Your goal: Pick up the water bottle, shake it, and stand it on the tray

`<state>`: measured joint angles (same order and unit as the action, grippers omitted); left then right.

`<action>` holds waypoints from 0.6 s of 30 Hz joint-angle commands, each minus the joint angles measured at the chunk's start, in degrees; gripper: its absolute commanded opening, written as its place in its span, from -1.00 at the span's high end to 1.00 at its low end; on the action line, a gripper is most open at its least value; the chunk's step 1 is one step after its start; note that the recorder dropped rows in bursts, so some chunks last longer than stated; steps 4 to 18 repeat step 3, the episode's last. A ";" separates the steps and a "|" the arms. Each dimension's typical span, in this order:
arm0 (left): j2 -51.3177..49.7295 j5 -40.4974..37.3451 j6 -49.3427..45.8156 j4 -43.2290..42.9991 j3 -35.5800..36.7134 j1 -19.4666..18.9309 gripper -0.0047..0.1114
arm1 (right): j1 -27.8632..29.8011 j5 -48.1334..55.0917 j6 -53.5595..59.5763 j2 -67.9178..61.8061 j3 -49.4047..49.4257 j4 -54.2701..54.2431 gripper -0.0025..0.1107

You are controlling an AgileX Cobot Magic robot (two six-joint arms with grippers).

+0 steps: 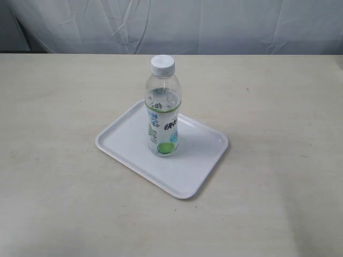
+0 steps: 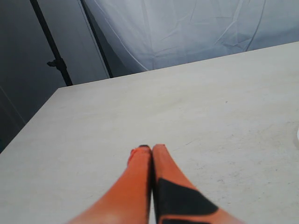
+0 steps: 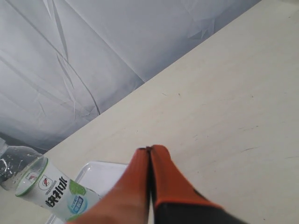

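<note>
The water bottle (image 1: 162, 107), clear with a white cap and a green-and-white label, stands upright on the white tray (image 1: 198, 166) in the middle of the table. Neither arm shows in the exterior view. In the right wrist view the bottle (image 3: 44, 184) and a corner of the tray (image 3: 100, 175) lie beside my right gripper (image 3: 150, 149), whose orange fingers are pressed together and hold nothing. My left gripper (image 2: 151, 147) is also shut and empty, over bare table, with a sliver of the tray (image 2: 297, 136) at the frame edge.
The pale table (image 1: 64, 107) runs out on all sides of the tray. A grey-white cloth backdrop (image 1: 177, 24) hangs behind its far edge. A dark stand pole (image 2: 51, 44) rises beyond the table corner in the left wrist view.
</note>
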<state>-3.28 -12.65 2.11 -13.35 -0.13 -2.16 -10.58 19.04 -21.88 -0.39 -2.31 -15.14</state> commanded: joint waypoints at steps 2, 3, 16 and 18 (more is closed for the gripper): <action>0.24 0.75 0.47 0.21 0.13 -0.05 0.92 | 0.30 -0.64 0.44 0.39 0.35 0.23 0.93; 0.24 0.75 0.47 0.21 0.13 -0.05 0.92 | 0.30 -0.64 0.44 0.39 0.35 0.23 0.93; 0.24 0.75 0.47 0.21 0.13 -0.05 0.92 | 0.30 -0.64 0.44 0.39 0.35 0.23 0.93; 0.24 0.75 0.47 0.21 0.13 -0.05 0.92 | 0.30 -0.64 0.44 0.39 0.35 0.23 0.93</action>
